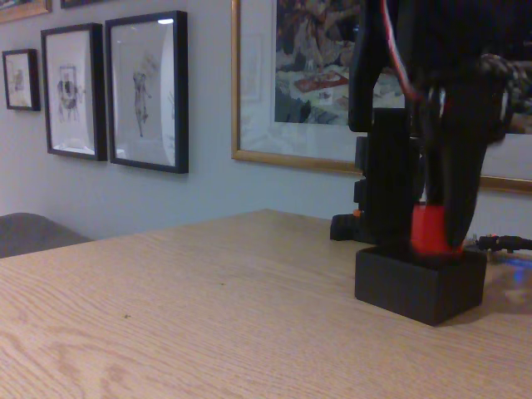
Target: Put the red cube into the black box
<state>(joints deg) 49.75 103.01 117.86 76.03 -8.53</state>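
— Where's the red cube [430, 229] now?

— Lower right of the frame, in the fixed view. It's clamped in the end effector [434, 237], black fingers on either side of it, and its bottom edge sits right at the rim of the black box [420, 285], maybe just dipping inside. From here I can't tell whether it touches the floor of the box.

— So it's nearly done?

— I'd say so; only lowering it further in and letting go are left. But look how close the cube is to the right-hand wall of the box. If it's let go while resting on that thick rim, I reckon it could tip and tumble onto the counter [191, 307].

— Anything else to worry about?

— The box looks light. If the arm presses down or drags sideways as it lifts away, it might shove the box along the wood, or a finger could catch the wall and pull the cube back out.
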